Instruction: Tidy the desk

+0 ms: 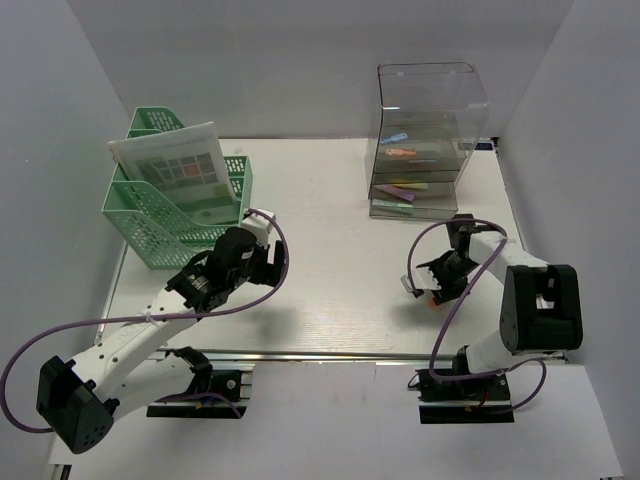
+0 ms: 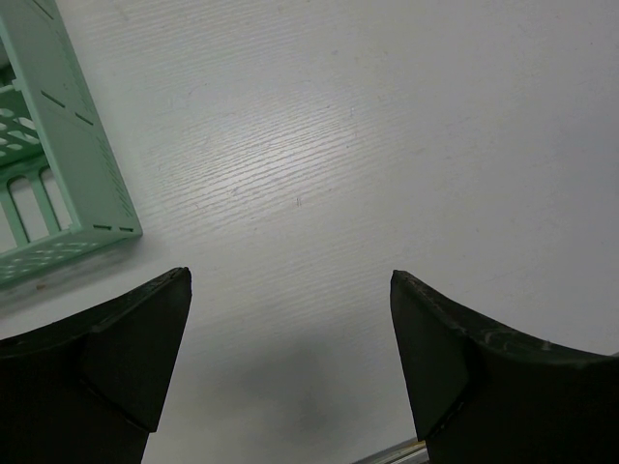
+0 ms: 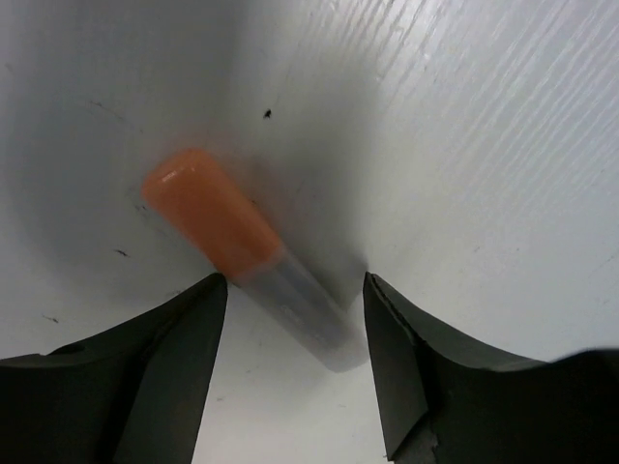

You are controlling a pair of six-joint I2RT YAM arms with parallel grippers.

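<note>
The desk (image 1: 330, 230) is a white tabletop with a silver rail (image 1: 330, 354) along its front edge. An orange-capped marker with a grey body (image 3: 213, 217) lies flat on it; it shows as an orange spot in the top view (image 1: 431, 297). My right gripper (image 1: 434, 288) hangs low over the marker, open, its fingers either side of the grey body (image 3: 295, 280), not closed on it. My left gripper (image 1: 266, 262) is open and empty above bare desk (image 2: 290, 280), just right of the green rack.
A green mesh file rack (image 1: 170, 210) holding a printed sheet (image 1: 180, 170) stands at the back left; its corner shows in the left wrist view (image 2: 68, 145). A clear tiered organizer (image 1: 425, 140) with coloured items stands at the back right. Pale grey walls enclose the desk.
</note>
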